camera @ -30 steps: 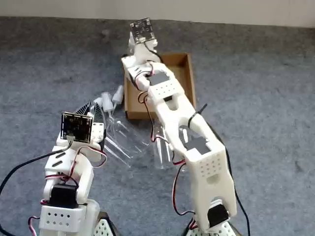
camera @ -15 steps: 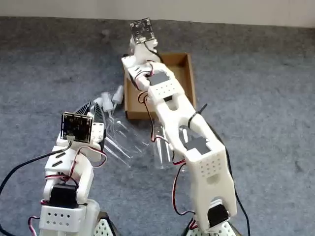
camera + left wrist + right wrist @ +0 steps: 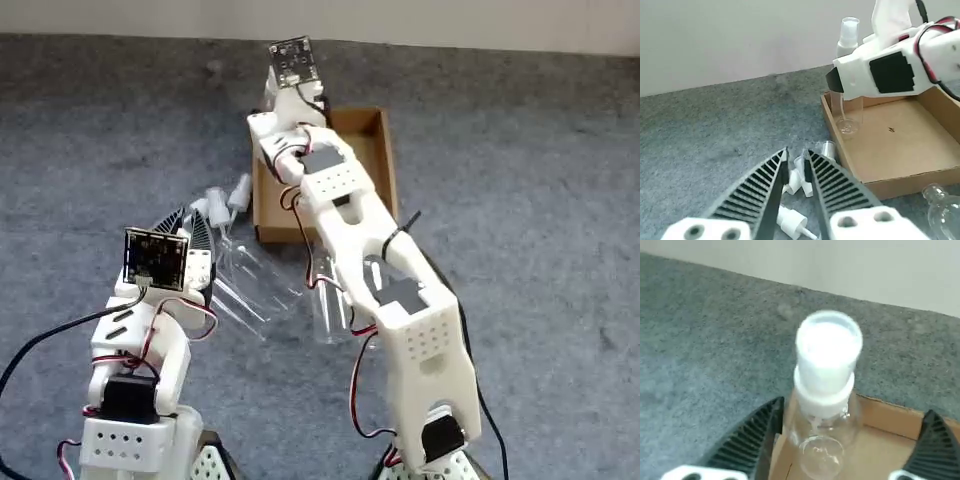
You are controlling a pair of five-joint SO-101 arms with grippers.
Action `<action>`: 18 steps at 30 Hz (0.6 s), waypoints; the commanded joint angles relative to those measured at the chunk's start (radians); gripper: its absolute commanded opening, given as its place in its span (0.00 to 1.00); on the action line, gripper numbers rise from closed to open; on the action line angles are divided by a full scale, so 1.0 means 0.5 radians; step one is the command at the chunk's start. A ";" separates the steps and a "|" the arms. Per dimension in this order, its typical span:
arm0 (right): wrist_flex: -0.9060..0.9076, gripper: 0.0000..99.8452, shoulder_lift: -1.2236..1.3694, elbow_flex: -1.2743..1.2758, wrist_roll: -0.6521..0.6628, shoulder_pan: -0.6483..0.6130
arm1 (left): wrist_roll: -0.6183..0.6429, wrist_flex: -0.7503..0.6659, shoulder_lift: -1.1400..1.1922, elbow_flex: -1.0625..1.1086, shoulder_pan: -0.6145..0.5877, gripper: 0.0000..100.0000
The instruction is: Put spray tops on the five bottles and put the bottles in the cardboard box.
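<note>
i'm looking at the right gripper [image 3: 852, 415] hanging over the far corner of the cardboard box [image 3: 890, 150], with its jaws standing wide apart on either side of one capped bottle [image 3: 827, 385]. the bottle is standing upright on the box floor with its spray top on, and nothing is clamping it, so i'm counting it as packed. the left gripper [image 3: 796, 152] is hovering well above the grey carpet [image 3: 520, 200] just beside the box. its jaws are only narrowly apart, with nothing between them. they are pointing at the loose spray tops [image 3: 799, 181] lying in a small cluster near the box wall. the uncapped bottles [image 3: 250, 275] are lying on their sides on the carpet between the two arms, and another clear bottle [image 3: 330, 310] is sitting close to the right arm. i can't count them cleanly because the glass is overlapping. i'm judging the job as barely started: one bottle is done, and the rest are waiting for tops and then the box.
</note>
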 commanded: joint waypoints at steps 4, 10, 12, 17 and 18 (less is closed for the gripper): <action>-0.035 0.36 -0.066 -0.296 -0.018 -0.020 | 0.009 -0.046 0.002 -0.008 -0.020 0.01; 0.256 0.36 -0.063 -0.575 -0.021 -0.020 | 0.009 -0.046 0.002 -0.008 -0.020 0.01; 0.342 0.36 -0.063 -0.677 -0.021 -0.020 | 0.009 -0.046 0.002 -0.008 -0.020 0.01; 0.717 0.36 -0.063 -1.048 -0.025 -0.020 | 0.009 -0.046 0.002 -0.008 -0.020 0.01; 0.799 0.36 -0.063 -1.137 -0.025 -0.020 | 0.009 -0.046 0.002 -0.008 -0.020 0.01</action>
